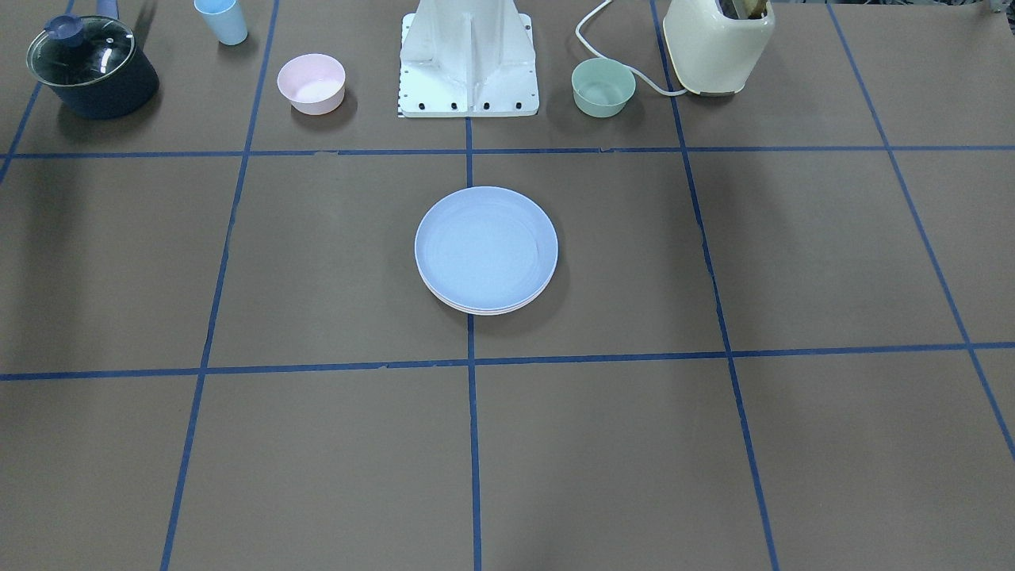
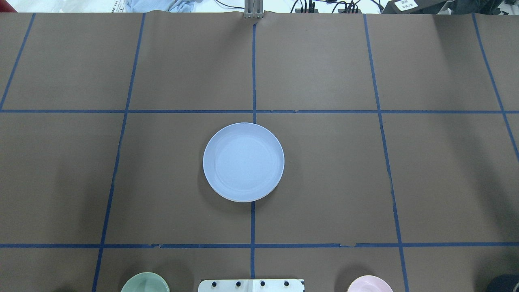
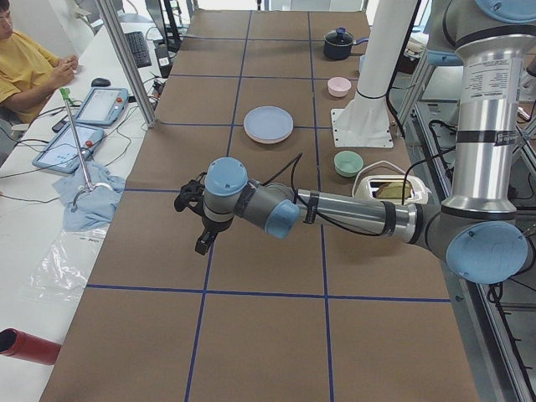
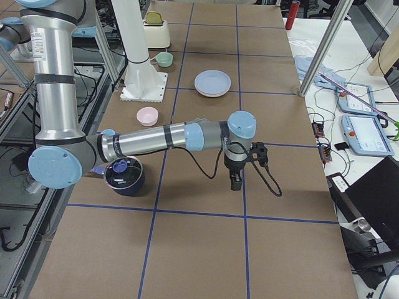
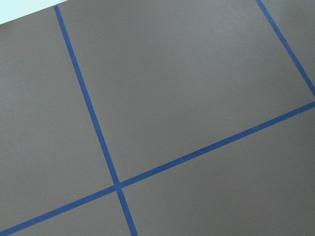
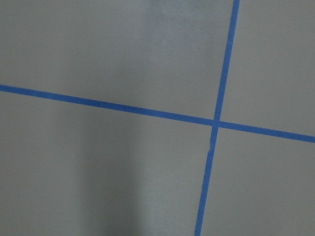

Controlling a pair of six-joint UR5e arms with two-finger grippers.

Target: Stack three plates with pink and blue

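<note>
The light blue plate (image 1: 485,247) lies on top of a stack at the table's middle, also in the overhead view (image 2: 243,162). Two pale rims (image 1: 485,310) show under it; I cannot tell their colours. No separate pink or cream plate is in view. My left gripper (image 3: 205,243) hangs over bare table far from the stack, seen only in the left side view. My right gripper (image 4: 235,180) hangs over bare table at the other end, seen only in the right side view. Both are open. Both wrist views show only brown table and blue tape, but for a white strip beyond the table's edge in the left one.
Along the robot's side stand a small pink bowl (image 1: 311,83), a small green bowl (image 1: 603,87), a dark lidded pot (image 1: 91,67), a blue cup (image 1: 222,20), a cream toaster (image 1: 718,44) and the white robot base (image 1: 468,63).
</note>
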